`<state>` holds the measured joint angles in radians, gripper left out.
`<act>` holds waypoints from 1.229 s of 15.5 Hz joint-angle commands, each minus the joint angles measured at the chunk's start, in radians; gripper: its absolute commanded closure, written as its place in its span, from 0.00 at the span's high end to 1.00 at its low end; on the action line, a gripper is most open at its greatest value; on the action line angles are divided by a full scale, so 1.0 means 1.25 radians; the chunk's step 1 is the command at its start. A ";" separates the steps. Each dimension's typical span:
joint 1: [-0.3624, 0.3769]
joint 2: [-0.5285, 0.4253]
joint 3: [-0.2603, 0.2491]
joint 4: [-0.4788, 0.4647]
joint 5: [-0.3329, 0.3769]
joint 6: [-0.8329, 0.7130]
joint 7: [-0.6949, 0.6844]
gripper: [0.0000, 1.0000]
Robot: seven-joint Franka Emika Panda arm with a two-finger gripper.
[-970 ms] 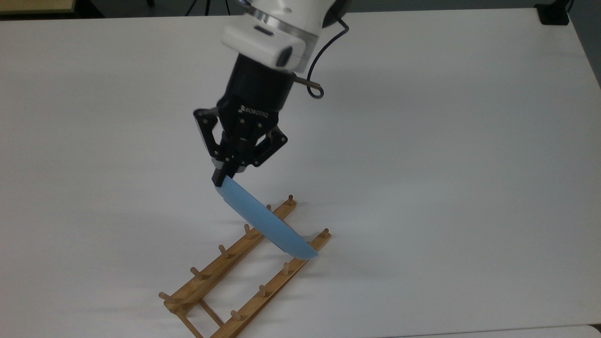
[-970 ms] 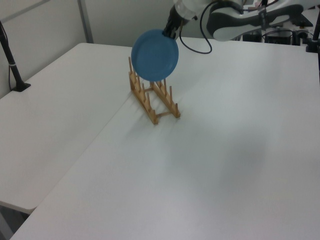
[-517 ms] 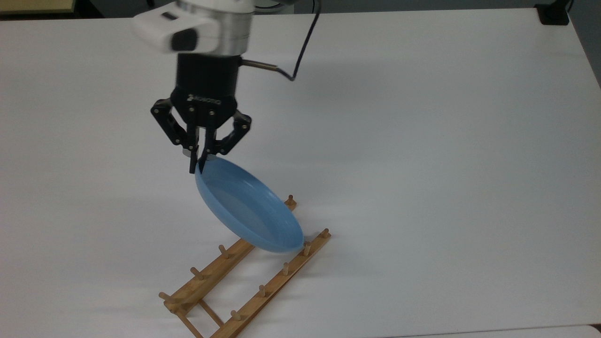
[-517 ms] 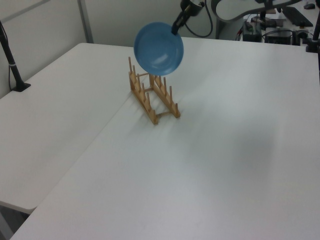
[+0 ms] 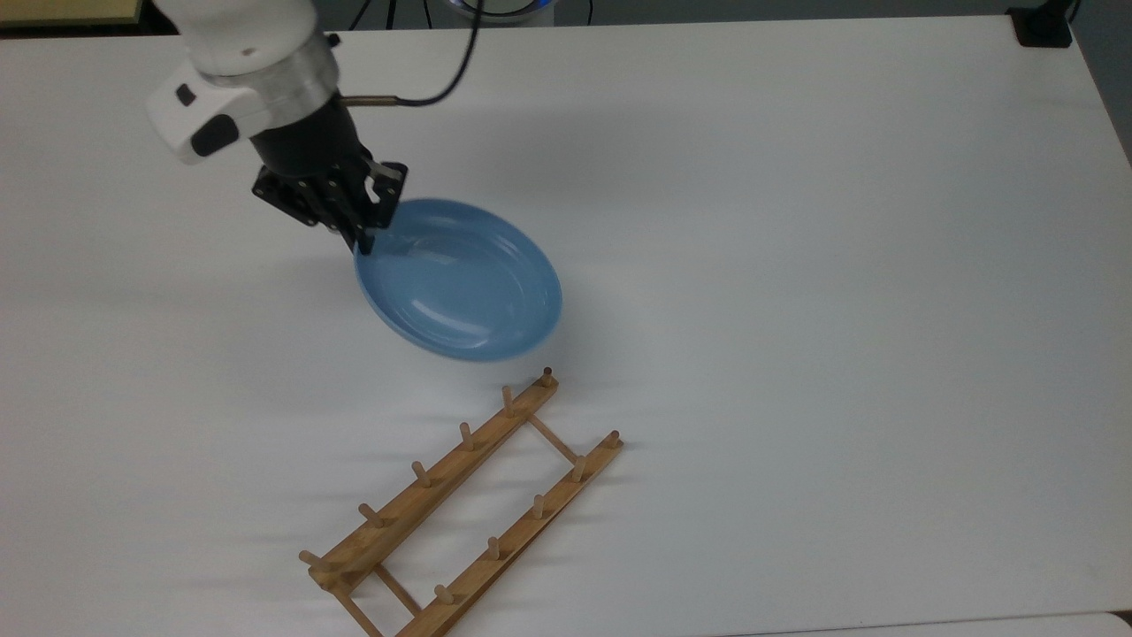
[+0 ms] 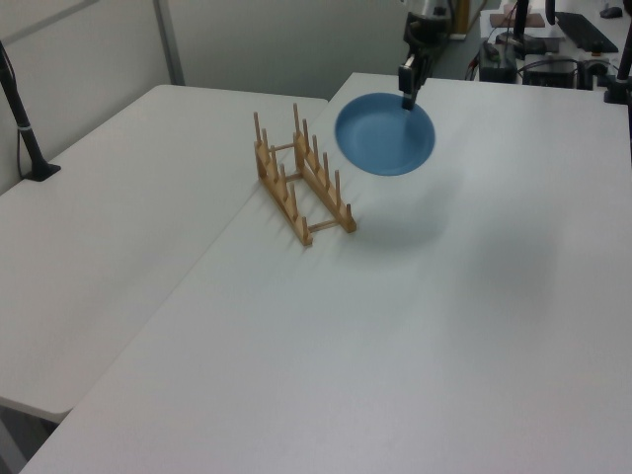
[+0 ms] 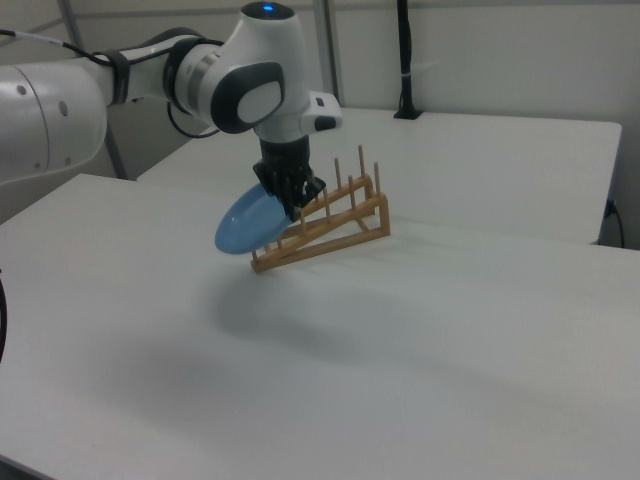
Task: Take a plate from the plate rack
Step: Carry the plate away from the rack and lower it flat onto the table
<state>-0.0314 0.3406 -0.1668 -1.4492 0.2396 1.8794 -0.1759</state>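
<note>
The pincer [image 5: 363, 237] is gripping the plate [image 5: 460, 281] by its rim, holding it tilted above the tabletop [image 5: 796, 265], clear of the rack [image 5: 460, 509] beside it; pick apparently done.

We see a broad white matte table [image 5: 796, 221] with a seam joining it to a second white table [image 6: 109, 227] on the left view's left. A black post on a flat black base [image 6: 25, 128] stands on that second table's far edge.
</note>
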 commanded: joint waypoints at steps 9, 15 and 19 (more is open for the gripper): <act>-0.100 0.092 0.011 -0.087 0.002 0.009 -0.127 0.00; -0.107 0.129 0.011 -0.095 -0.047 0.055 -0.150 0.32; -0.104 0.115 0.003 -0.101 -0.066 0.049 -0.137 0.81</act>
<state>-0.1573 0.5134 -0.1638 -1.5553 0.1812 1.9325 -0.3417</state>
